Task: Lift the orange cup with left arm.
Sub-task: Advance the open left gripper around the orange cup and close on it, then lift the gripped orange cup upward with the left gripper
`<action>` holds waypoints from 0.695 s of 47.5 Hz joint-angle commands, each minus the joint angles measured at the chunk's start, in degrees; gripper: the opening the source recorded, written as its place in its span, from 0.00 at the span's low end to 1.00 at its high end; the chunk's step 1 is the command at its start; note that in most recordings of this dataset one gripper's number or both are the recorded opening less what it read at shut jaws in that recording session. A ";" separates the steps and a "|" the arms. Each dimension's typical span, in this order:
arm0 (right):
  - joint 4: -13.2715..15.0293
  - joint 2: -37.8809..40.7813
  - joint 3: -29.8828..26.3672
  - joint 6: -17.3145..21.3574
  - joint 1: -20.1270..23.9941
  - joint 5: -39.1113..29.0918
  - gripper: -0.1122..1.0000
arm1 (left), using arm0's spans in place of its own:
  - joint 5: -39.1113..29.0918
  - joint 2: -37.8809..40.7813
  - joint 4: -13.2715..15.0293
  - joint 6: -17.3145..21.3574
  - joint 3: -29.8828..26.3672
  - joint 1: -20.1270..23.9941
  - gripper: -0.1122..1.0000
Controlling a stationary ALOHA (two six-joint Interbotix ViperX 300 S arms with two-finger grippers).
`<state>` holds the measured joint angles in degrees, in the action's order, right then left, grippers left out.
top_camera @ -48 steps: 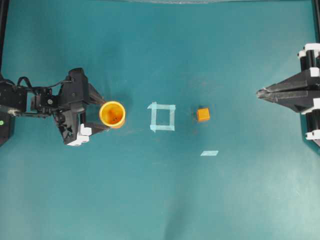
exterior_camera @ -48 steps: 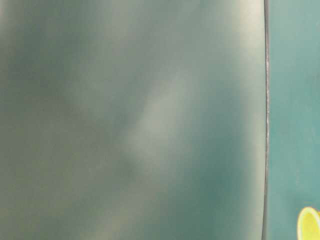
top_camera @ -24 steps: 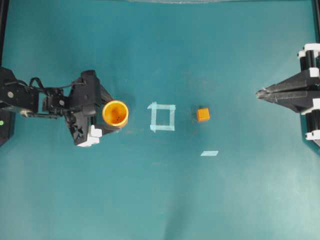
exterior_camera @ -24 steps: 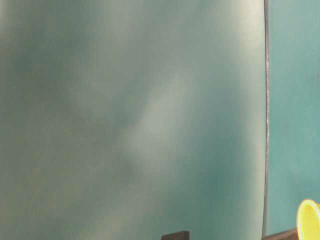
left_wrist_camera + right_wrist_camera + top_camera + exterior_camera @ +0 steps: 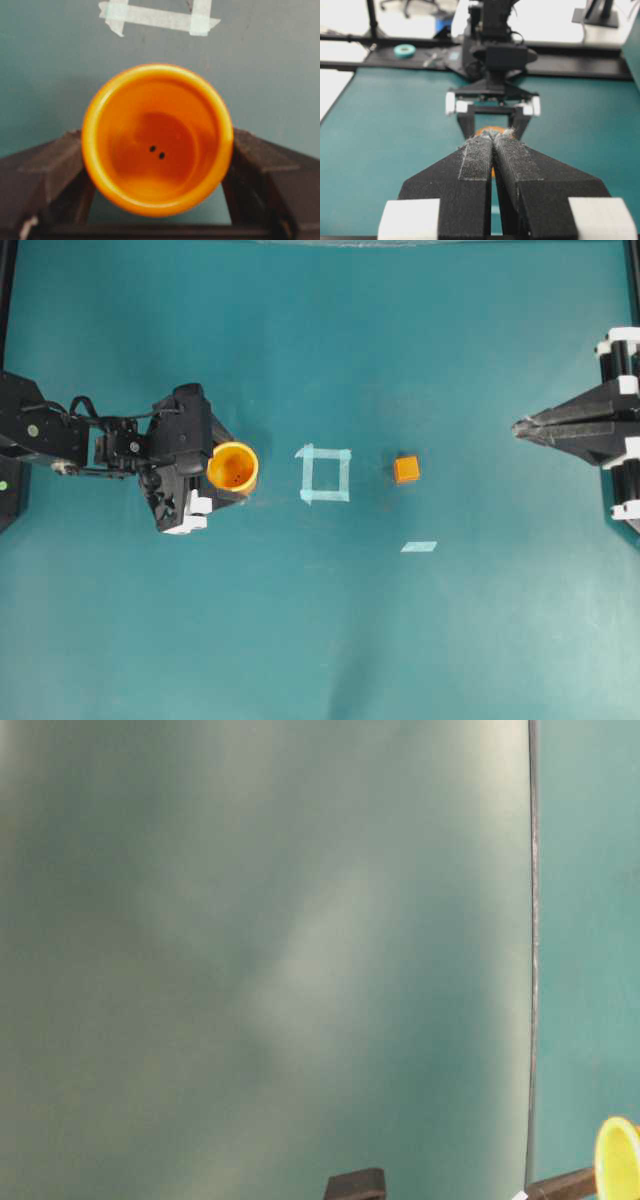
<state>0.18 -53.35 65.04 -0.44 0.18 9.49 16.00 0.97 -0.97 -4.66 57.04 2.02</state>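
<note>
The orange cup (image 5: 232, 466) stands upright at the left of the teal table, mouth up. My left gripper (image 5: 228, 468) is shut on it. In the left wrist view the black fingers (image 5: 50, 170) press both sides of the cup (image 5: 157, 140), which hides the fingertips of the gripper (image 5: 157, 135). In the table-level view the cup's yellow rim (image 5: 618, 1160) shows at the bottom right with a dark finger (image 5: 560, 1185) beside it. My right gripper (image 5: 518, 426) is shut and empty at the far right; it also shows in the right wrist view (image 5: 492, 136).
A small orange cube (image 5: 406, 469) sits right of centre. A pale tape square (image 5: 325, 474) lies between the cup and the cube, and a short tape strip (image 5: 419, 546) lies nearer the front. The tape square also shows in the left wrist view (image 5: 160, 17).
My left gripper has slid right around the cup and shut on it. In the table-level view the cup's rim sits a little higher and dark gripper parts have come into view. The right arm has not moved.
</note>
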 commanded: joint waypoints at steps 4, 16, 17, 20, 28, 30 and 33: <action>0.09 0.18 -1.67 0.09 0.00 -0.09 0.10 | 0.00 -1.05 -0.09 0.00 -0.79 -0.09 0.72; 0.09 0.18 -1.67 0.35 0.09 -0.18 0.10 | -2.11 -5.62 -0.09 0.09 -1.23 -0.18 0.72; 0.09 0.18 -1.67 0.35 0.09 -0.26 0.10 | -2.37 -6.15 -0.09 0.09 -1.32 -0.09 0.72; 0.09 0.18 -1.67 0.35 0.00 -0.26 0.10 | -3.43 -7.73 -0.09 0.09 -1.41 -0.09 0.72; 0.09 0.18 -1.76 0.35 0.09 -0.18 0.10 | -7.21 -12.13 -0.09 0.09 -1.67 0.09 0.72; 0.00 0.09 -1.76 0.35 0.00 -0.18 0.10 | -8.26 -13.10 -0.09 0.09 -1.76 0.18 0.72; 0.09 0.18 -1.93 0.26 0.09 -0.18 0.10 | -10.11 -14.68 -0.09 0.09 -2.29 0.35 0.72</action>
<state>0.18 -53.35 65.04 -0.18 0.18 9.05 7.29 -11.07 -0.88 -4.66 56.51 2.11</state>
